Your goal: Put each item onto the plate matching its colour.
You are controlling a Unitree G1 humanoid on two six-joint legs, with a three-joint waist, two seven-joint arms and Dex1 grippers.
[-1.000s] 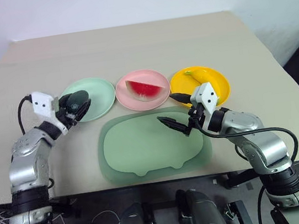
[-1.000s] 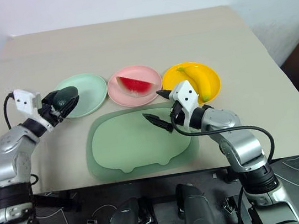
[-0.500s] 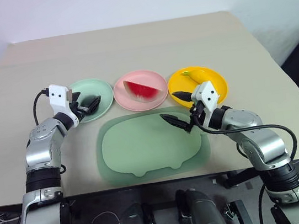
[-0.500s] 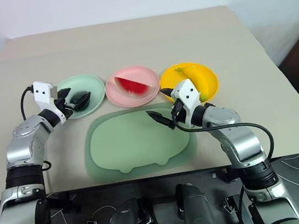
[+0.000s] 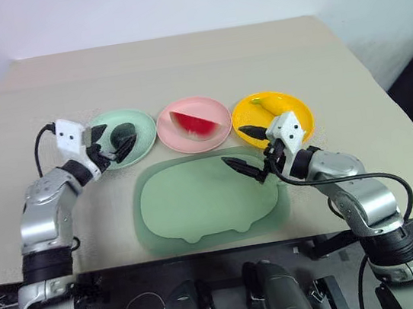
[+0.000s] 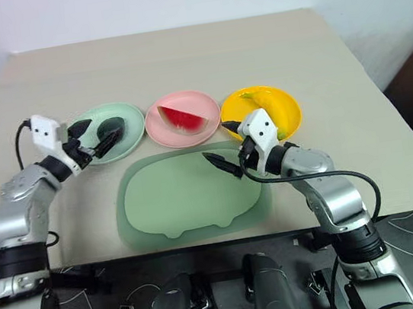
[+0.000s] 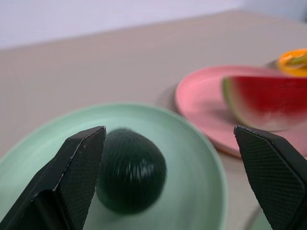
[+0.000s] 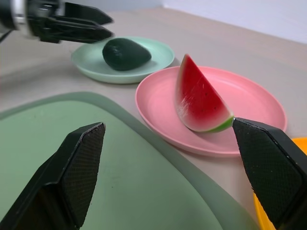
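Observation:
A dark green avocado (image 5: 121,135) lies on the mint green plate (image 5: 142,121). My left gripper (image 6: 105,129) hovers open at that plate's near-left rim, its fingers (image 7: 81,163) either side of the avocado (image 7: 130,170) without touching it. The red watermelon wedge (image 5: 196,123) rests on the pink plate (image 5: 213,107). The yellow banana (image 5: 265,105) lies on the yellow-orange plate (image 5: 297,111). My right gripper (image 5: 232,145) stands open and holds nothing, above the pale green mat's far right corner, in front of the yellow-orange plate.
The large pale green mat (image 5: 205,201) lies bare in front of the three plates, near the table's front edge. The beige table (image 5: 179,66) stretches open behind the plates. A wall bounds the far side.
My left gripper opened and let go of the avocado, which now lies on the mint green plate. The left hand then drew back a little toward the plate's rim. The right arm stayed still.

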